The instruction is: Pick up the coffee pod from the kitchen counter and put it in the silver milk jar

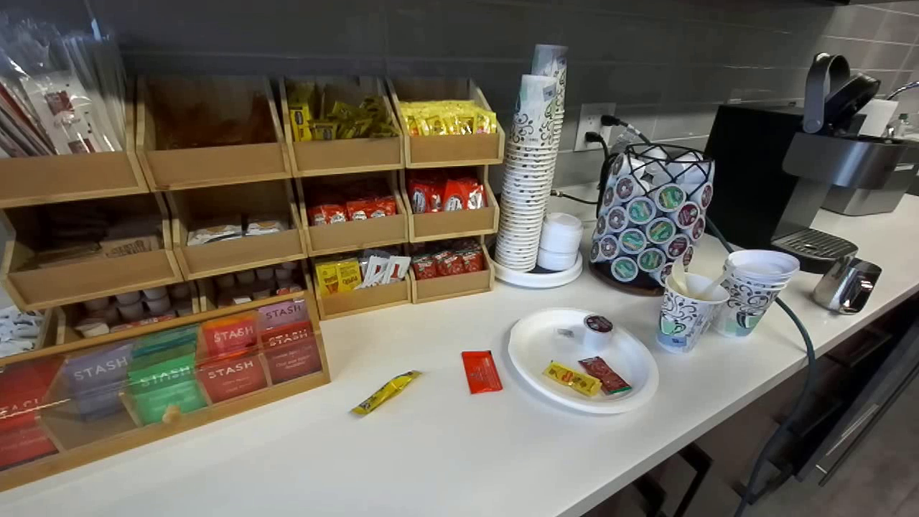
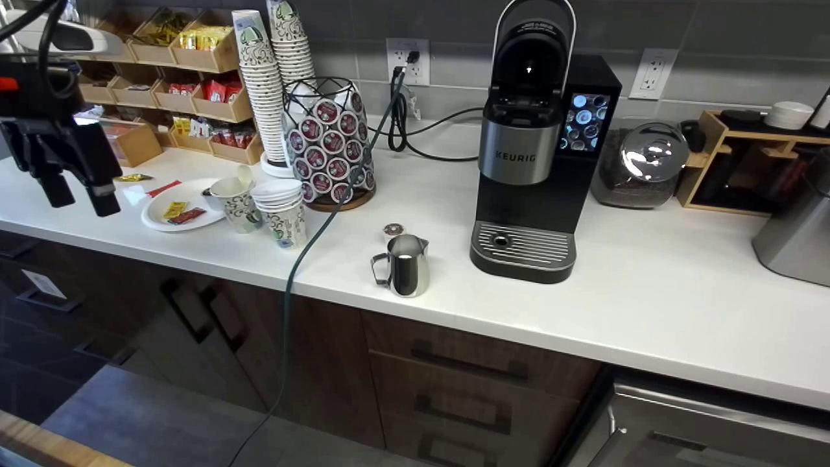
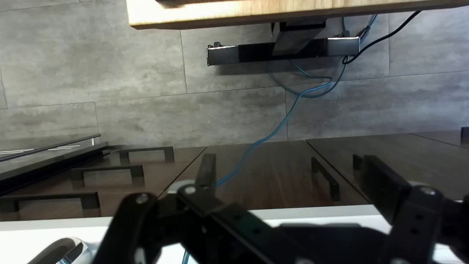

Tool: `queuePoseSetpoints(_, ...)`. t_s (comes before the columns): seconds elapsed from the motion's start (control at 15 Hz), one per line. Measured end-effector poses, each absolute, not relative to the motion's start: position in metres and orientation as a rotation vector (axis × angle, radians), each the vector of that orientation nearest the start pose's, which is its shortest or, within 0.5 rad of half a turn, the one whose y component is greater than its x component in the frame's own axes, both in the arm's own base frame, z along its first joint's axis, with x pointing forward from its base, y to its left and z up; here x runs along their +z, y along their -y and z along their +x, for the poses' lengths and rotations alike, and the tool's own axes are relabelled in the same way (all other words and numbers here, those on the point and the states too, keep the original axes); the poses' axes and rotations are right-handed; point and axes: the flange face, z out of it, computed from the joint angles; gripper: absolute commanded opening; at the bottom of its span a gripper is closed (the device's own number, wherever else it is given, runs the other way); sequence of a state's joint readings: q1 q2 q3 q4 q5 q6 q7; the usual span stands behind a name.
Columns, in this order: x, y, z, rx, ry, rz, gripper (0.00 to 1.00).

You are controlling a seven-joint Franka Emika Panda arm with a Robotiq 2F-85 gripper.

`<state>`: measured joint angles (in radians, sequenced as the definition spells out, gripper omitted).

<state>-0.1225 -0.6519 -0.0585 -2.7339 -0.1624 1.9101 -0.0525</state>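
Coffee pod [image 2: 393, 229] upright behind silver milk jar [image 2: 408, 267], pincer [image 2: 83, 200] spread and well apart

The worktop [image 2: 648, 279] ends in a straight front edge, and the jar stands near it. Its white surface gives room between the jar and the coffee machine [image 2: 522, 152], and on past the machine. The jar's other side is tighter: a cable [image 2: 285, 331] slants across and drops over the edge, with paper cups [image 2: 283, 217] just past it.

The pod rests on the worktop, lid up, its axis vertical, just behind the jar; whether they touch cannot be told. The jar stands upright, long axis vertical; in an exterior view its handle points left, its spout right.

The pod is squat and white-sided, its lid patterned in brown and pale tones, the print too small to read; the jar hides its lower part. The jar is mirror-bright metal. In the wrist view the pincer's two fingers stand wide apart against dark cabinet fronts [image 3: 278, 172].
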Motion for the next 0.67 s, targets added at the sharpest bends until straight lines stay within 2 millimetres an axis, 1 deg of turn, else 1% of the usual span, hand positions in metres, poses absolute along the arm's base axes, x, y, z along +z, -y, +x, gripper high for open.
queuePoseSetpoints(0.13,0.402,0.070,0.314,0.264,-0.156,-3.225,1.00)
queuePoseSetpoints(0.27,0.413,0.084,0.327,0.112,-0.290,-3.228,1.00)
queuePoseSetpoints(0.33,0.420,0.097,0.337,0.027,-0.364,-3.220,1.00)
queuePoseSetpoints(0.47,0.435,0.130,0.360,-0.140,-0.510,-3.193,1.00)
queuePoseSetpoints(0.6,0.446,0.166,0.389,-0.300,-0.658,-3.158,1.00)
queuePoseSetpoints(0.67,0.450,0.181,0.403,-0.349,-0.707,-3.141,1.00)
